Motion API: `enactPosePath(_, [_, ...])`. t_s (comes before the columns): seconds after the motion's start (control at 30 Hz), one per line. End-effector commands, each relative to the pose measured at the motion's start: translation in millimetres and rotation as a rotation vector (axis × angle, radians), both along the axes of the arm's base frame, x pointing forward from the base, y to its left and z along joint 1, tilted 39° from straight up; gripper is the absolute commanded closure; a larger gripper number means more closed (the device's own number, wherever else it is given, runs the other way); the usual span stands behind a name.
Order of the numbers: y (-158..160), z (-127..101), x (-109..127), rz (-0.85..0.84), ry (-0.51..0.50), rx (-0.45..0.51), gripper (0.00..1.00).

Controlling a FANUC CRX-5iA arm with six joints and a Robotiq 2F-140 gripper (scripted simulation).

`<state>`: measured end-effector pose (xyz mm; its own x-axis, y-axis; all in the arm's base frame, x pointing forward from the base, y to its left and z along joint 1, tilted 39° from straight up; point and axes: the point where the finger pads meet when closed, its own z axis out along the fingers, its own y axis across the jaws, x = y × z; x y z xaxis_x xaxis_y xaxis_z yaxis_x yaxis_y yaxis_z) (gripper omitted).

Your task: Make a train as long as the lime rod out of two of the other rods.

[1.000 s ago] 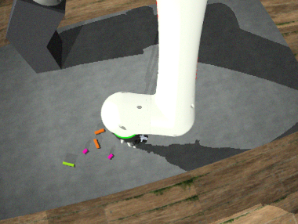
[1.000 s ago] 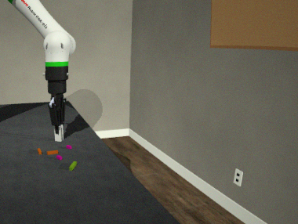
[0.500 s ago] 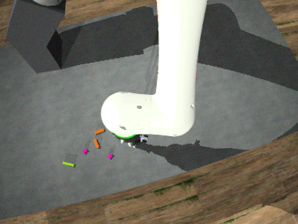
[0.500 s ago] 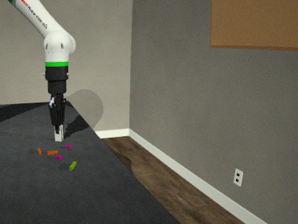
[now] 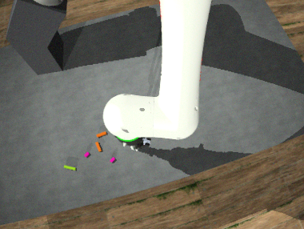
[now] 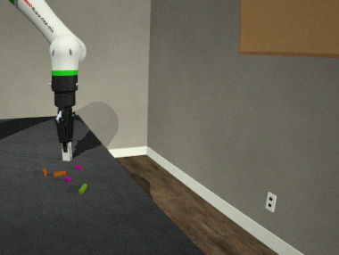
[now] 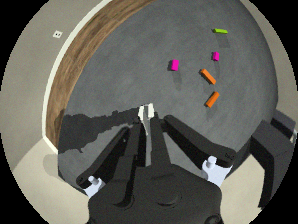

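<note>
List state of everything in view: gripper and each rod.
Gripper: shut on what looks like a grey rod, low over the table.
Lime rod: flat, alone.
Orange rods: flat, apart, not in line.
Magenta rods: flat, apart, touching nothing.
Train: none laid yet.
</note>
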<state>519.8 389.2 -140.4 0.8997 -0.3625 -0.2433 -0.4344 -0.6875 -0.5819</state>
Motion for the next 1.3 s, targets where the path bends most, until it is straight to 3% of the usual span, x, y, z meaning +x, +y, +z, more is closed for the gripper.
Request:
enactPosePath(0.0, [-0.1,0.0,0.2,0.0,0.0,0.0,0.97])
enactPosePath(0.17, [-2.3,2.7,0.1,0.0,0.0,0.0,0.97])
enactPosePath(0.43, [-21.3,26.2,-1.3,0.0,0.0,0.0,0.97])
enactPosePath(0.67, [-53.0,65.3,-3.5,0.0,0.0,0.0,0.97])
enactPosePath(0.8, [-62.0,76.3,-4.1,0.0,0.0,0.0,0.97])
enactPosePath(1.2, [-64.6,76.4,-3.7,-0.004,0.003,0.0,0.97])
enactPosePath(1.27, [-92.3,53.6,4.2,-0.064,0.052,-0.004,0.97])
